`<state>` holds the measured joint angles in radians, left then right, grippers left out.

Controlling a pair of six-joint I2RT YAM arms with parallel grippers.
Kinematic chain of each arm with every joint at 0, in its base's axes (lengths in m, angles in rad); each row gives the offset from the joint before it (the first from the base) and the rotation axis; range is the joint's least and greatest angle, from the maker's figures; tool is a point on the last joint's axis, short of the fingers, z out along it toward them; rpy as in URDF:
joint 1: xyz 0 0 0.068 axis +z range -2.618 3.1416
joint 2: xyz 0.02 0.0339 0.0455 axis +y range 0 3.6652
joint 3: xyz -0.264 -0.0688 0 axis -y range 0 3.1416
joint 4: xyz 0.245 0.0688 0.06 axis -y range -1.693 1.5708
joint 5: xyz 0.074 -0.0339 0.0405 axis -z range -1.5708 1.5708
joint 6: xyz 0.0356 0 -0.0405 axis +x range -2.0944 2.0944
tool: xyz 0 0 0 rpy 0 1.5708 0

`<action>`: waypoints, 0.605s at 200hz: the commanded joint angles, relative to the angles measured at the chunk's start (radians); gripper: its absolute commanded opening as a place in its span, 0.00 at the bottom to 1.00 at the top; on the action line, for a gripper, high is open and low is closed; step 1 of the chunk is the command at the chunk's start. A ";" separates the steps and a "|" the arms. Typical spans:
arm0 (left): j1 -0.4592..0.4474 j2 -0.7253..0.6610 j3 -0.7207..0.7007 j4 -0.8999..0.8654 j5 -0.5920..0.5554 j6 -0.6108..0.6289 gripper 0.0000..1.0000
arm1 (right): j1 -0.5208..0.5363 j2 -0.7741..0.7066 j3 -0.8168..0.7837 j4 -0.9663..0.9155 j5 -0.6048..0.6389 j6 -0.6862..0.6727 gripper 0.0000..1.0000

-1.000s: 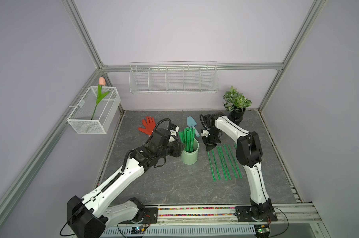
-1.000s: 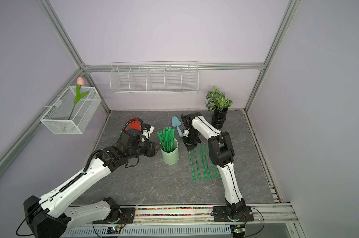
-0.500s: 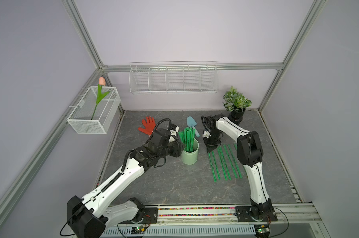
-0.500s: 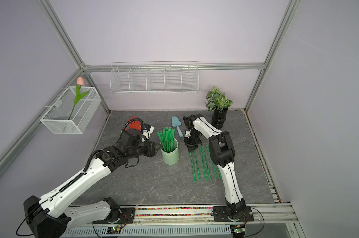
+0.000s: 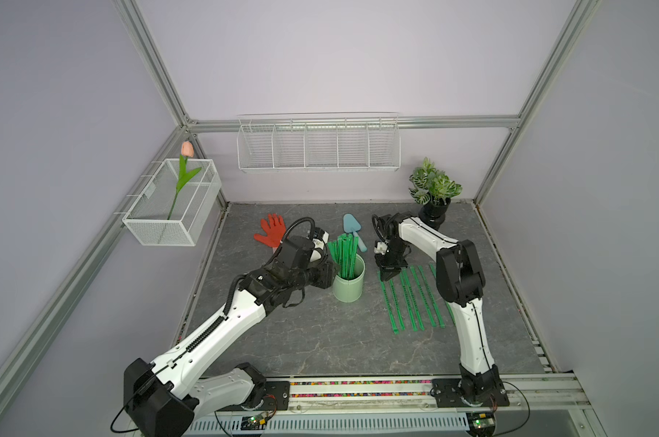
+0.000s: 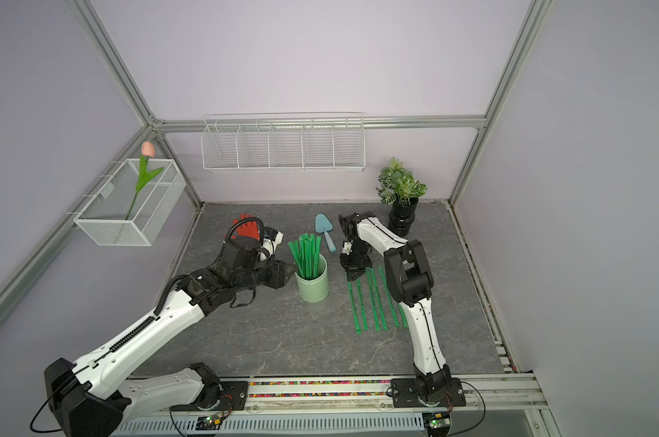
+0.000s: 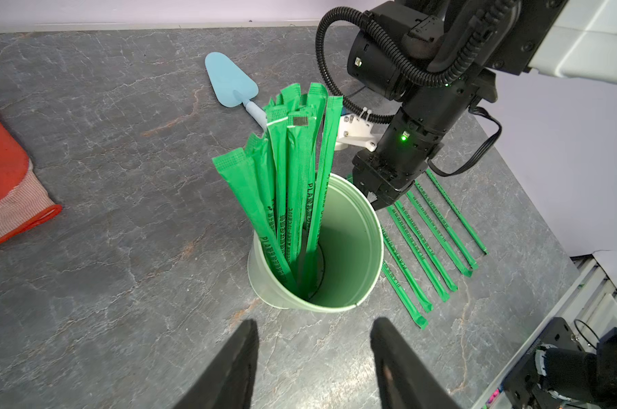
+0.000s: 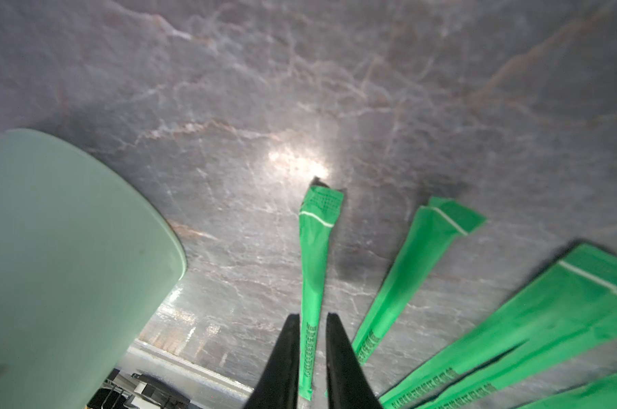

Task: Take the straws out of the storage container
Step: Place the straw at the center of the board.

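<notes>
Some straws point(image 7: 293, 184) stand in the storage container point(image 5: 348, 291); others lie in a row on the table point(image 5: 320, 340) beside it. My right gripper point(image 8: 309, 318) straddles the nearest one, jaws slightly apart; my left gripper point(image 7: 312, 327) gapes wide, just short of the container

The storage container point(image 5: 348, 289) stands mid-desk point(image 5: 320, 340) with straws point(image 5: 344, 253) upright inside. Loose straws point(image 5: 411, 299) lie side by side to its right. A trowel point(image 5: 352, 227) lies behind it, a glove point(image 5: 271, 232) back-left and a potted plant point(image 5: 434, 189) back-right. The right tool point(image 5: 389, 275) straddles the leftmost loose straw's far end.
</notes>
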<state>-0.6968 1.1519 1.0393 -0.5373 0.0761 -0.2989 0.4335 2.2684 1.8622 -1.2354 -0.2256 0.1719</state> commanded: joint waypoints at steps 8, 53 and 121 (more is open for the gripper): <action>-0.003 -0.003 0.005 -0.008 -0.007 0.001 0.55 | 0.015 -0.221 -0.074 0.128 0.003 0.026 0.22; -0.003 -0.011 0.004 -0.009 -0.019 0.001 0.55 | 0.103 -0.457 -0.126 0.270 0.071 0.053 0.30; -0.003 -0.015 0.004 -0.007 -0.022 0.001 0.55 | 0.172 -0.443 -0.050 0.337 0.034 0.084 0.34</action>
<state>-0.6968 1.1515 1.0393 -0.5377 0.0677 -0.2989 0.5934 1.7744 1.7905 -0.9138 -0.1802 0.2394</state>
